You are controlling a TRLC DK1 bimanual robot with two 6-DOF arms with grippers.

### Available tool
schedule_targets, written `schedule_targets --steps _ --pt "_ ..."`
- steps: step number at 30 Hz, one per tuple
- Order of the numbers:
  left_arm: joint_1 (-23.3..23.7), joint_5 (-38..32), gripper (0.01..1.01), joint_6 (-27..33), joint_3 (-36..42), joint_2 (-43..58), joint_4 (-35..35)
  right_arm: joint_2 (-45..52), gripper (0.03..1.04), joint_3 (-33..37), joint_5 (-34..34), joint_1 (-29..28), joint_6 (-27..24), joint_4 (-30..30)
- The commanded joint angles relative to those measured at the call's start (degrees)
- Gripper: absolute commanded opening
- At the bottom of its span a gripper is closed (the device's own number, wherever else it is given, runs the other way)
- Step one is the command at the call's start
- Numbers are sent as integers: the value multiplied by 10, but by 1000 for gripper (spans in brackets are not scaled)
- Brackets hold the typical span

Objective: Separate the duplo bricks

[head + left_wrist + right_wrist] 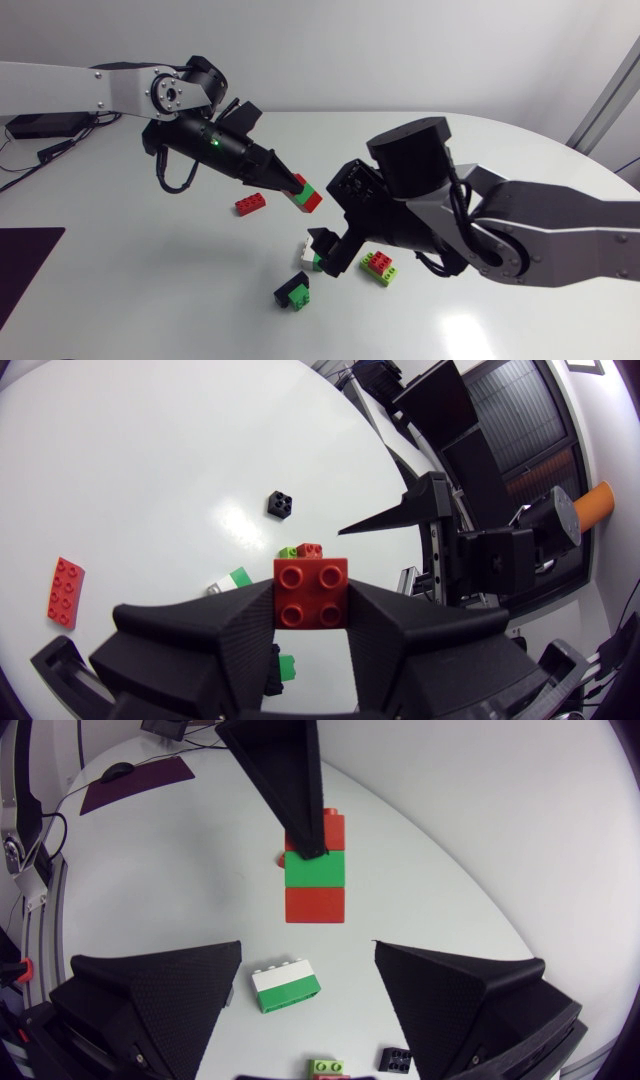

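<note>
My left gripper (292,184) is shut on a stack of red, green and red duplo bricks (307,194) and holds it above the table. In the left wrist view the stack's red end (311,592) sits clamped between the fingers of this gripper (311,612). My right gripper (333,240) hangs open just right of and below the stack. In the right wrist view the stack (315,870) lies ahead of the wide-spread fingers (150,1010), apart from them. A left finger (285,770) covers the stack's far end.
On the table lie a flat red brick (250,204), a white-and-green brick (309,252) under my right gripper, a green-and-red pair (379,267) and a black-and-green pair (294,292). A dark purple mat (25,265) lies at the left edge.
</note>
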Motion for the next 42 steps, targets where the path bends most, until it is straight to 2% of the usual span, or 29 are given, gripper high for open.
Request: schedule_targets --steps 1,12,16,23,25,31,37,39,42 --pt "4 13 215 -11 14 9 0 20 962 18 13 11 -13 9" --pt "6 26 215 -13 7 4 -8 55 959 32 46 26 -21 43" --pt "11 32 215 -9 5 0 -15 55 930 38 52 27 -24 49" --pt "20 39 215 -5 1 4 -16 56 813 44 57 27 -31 57" --pt "20 39 215 -4 -2 5 -16 57 811 44 57 27 -31 59" --pt "19 40 215 -5 -1 8 -18 61 616 41 57 28 -35 68" --pt "18 43 215 -4 -2 7 -26 61 611 41 57 28 -36 70" --pt "17 44 215 -4 -4 7 -27 61 556 40 57 28 -36 72" --pt "17 48 215 -4 -7 6 -31 61 533 39 57 30 -36 75"
